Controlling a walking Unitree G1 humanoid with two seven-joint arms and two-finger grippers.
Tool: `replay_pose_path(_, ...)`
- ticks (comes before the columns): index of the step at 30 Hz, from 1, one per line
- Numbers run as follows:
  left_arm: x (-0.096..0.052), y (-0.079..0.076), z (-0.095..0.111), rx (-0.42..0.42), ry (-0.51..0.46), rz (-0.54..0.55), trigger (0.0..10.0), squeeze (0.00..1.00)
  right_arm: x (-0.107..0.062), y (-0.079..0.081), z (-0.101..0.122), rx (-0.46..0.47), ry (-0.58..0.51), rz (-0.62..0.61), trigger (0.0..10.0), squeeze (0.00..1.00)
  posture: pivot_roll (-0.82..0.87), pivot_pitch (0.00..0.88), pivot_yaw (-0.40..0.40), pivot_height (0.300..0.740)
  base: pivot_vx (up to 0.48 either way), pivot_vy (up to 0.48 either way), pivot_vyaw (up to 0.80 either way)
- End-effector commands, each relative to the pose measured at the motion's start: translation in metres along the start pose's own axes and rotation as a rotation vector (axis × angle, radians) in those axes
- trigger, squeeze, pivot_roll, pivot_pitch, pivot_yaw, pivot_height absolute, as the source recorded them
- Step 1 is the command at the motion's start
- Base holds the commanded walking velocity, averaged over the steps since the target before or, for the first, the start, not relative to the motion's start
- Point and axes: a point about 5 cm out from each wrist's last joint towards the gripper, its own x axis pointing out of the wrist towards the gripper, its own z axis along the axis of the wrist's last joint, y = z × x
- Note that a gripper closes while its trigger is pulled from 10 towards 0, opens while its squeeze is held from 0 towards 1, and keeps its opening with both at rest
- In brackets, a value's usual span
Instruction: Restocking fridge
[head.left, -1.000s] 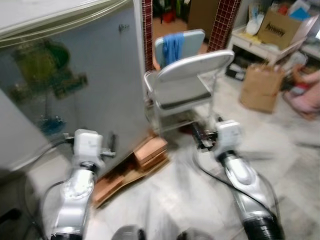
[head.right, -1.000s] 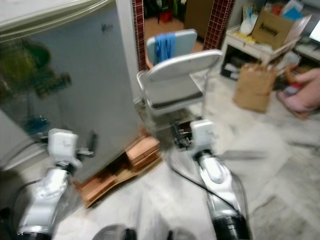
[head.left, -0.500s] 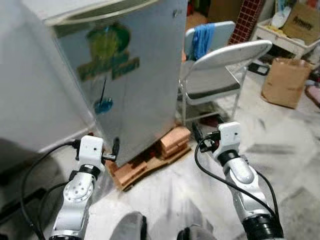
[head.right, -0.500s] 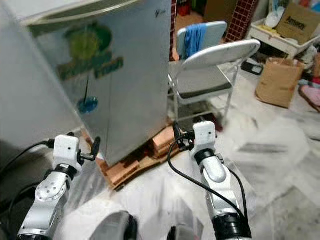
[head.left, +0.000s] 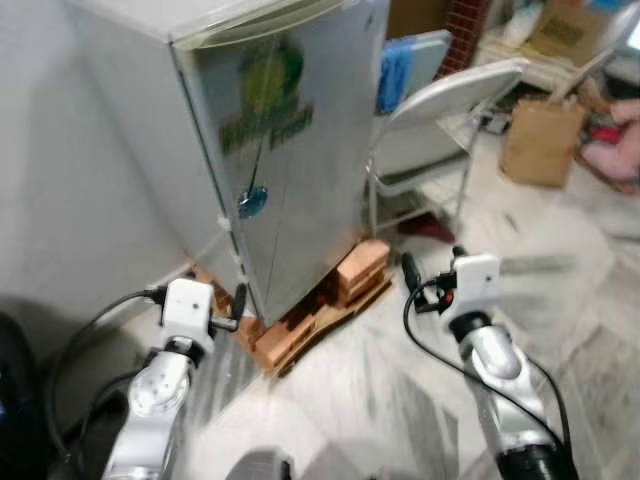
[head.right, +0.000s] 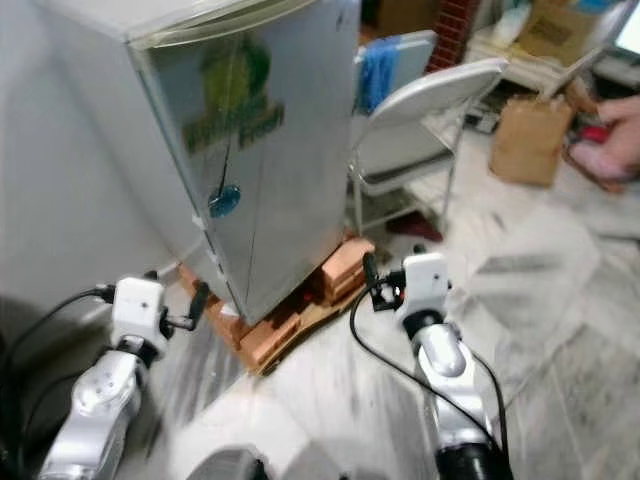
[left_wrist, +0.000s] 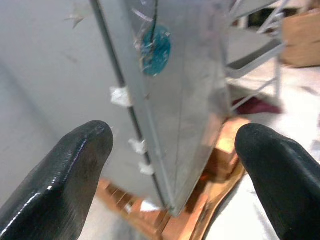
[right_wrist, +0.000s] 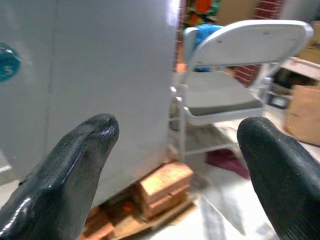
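Observation:
A small silver fridge stands with its door shut, a green sticker and a round blue sticker on its door. It rests on bricks and boards. My left gripper is held low near the fridge's bottom corner, open and empty, its fingers wide apart. My right gripper hovers to the right of the bricks, also open with nothing between its fingers. Neither gripper touches the fridge.
A grey folding chair stands right beside the fridge, with a second chair draped in blue cloth behind it. A brown paper bag and a person's hand are at the far right. A white wall is on the left.
The camera has swung, so the fridge's edge now sits in the middle and the chairs lie further right. Both arms keep the same raised pose, grippers still open.

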Motion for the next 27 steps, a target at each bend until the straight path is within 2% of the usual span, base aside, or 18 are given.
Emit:
replay_pose_path(1, -0.0031, 0.0061, -0.0009, 0.011, 0.005, 0.008, 10.0, 0.0, 0.0035, 0.0033, 0.0057, 0.008, -0.022, 0.007, 10.0, 0.0, 0.08, 0.081, -0.01, 0.74, 0.0, 0.442, -0.61)
replay_pose_path(10, -0.0039, 0.0043, -0.0024, -0.017, 0.011, 0.014, 10.0, 0.0, 0.0018, 0.0078, 0.0052, 0.007, -0.025, 0.02, 10.0, 0.0, 0.08, 0.083, -0.013, 0.74, 0.0, 0.436, -0.8)
replay_pose_path(20, -0.0041, 0.0026, -0.002, -0.004, 0.006, 0.001, 10.0, 0.0, 0.0039, 0.0064, 0.0071, 0.002, -0.027, 0.013, 10.0, 0.0, 0.08, 0.085, -0.016, 0.74, 0.0, 0.457, -0.69)
replay_pose_path(27, -0.0051, -0.001, 0.0003, -0.013, -0.015, -0.014, 10.0, 0.0, 0.0038, 0.0104, 0.0065, 0.002, -0.029, 0.023, 10.0, 0.0, 0.08, 0.085, -0.015, 0.74, 0.0, 0.0, -0.8)
